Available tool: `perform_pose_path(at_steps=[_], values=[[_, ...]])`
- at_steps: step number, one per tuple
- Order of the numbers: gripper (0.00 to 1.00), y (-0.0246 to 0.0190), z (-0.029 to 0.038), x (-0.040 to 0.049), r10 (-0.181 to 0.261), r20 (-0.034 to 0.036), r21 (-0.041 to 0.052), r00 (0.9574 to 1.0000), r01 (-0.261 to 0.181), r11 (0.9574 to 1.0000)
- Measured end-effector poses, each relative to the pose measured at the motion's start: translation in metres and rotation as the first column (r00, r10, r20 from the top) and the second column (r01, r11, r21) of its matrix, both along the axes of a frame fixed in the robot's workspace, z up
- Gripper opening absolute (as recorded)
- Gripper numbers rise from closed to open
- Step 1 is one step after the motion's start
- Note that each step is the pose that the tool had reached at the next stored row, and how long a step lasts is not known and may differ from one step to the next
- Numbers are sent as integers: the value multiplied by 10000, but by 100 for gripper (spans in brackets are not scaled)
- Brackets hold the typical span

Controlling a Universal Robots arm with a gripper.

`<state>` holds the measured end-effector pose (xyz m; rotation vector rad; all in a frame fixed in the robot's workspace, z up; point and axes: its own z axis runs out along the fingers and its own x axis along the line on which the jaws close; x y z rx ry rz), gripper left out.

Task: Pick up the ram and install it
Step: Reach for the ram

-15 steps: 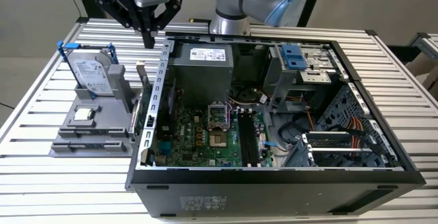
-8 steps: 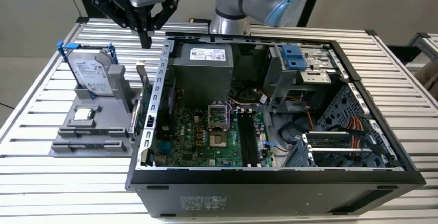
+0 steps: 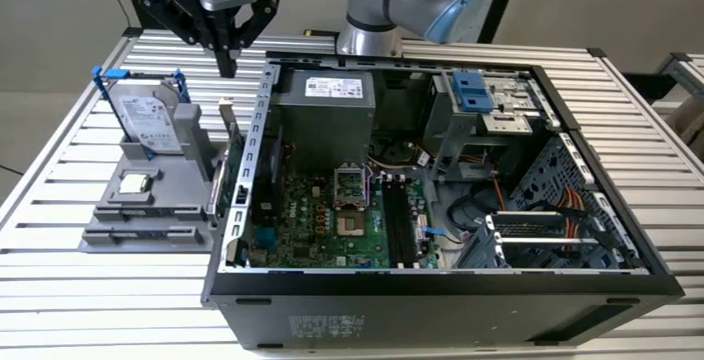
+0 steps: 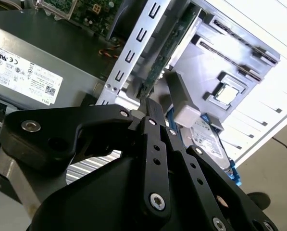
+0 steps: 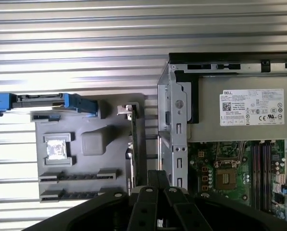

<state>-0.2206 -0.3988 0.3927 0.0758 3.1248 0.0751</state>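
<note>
The gripper (image 3: 227, 65) hangs with its fingers pressed together and nothing between them. The ram (image 3: 221, 162) is below its tips and well apart from them. It stands on its long edge in a slot of the grey holder (image 3: 143, 220), one of the two long low ones at its front. In the first wrist view the ram (image 5: 133, 144) shows edge-on as a thin dark line to the left of the gripper (image 5: 157, 175), so the fingers are not yet over the board. In the second wrist view the ram (image 4: 171, 43) lies beyond the tips of the gripper (image 4: 150, 108), at the far end of the holder.

Judging by its look, the ram is light, thin and stiff, with hard, smooth faces that could slip under a weak pinch. It is also fragile: the chips on its faces and the contact edge sitting down in the slot should not take force. The free upper edge looks like the place to hold, near mid-length so it does not tip, with the fingers flat on the two faces. The case wall on one side leaves room for a finger.

The hard drive (image 3: 148, 117) and the processor (image 3: 134, 183) sit farther from the gripper's line, on the same holder.
</note>
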Motion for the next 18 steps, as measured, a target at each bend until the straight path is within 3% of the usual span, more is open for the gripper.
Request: perform_pose_path(at_steps=[18], values=[[0,0,0,-258,122,0,1,9999,-122,9999]])
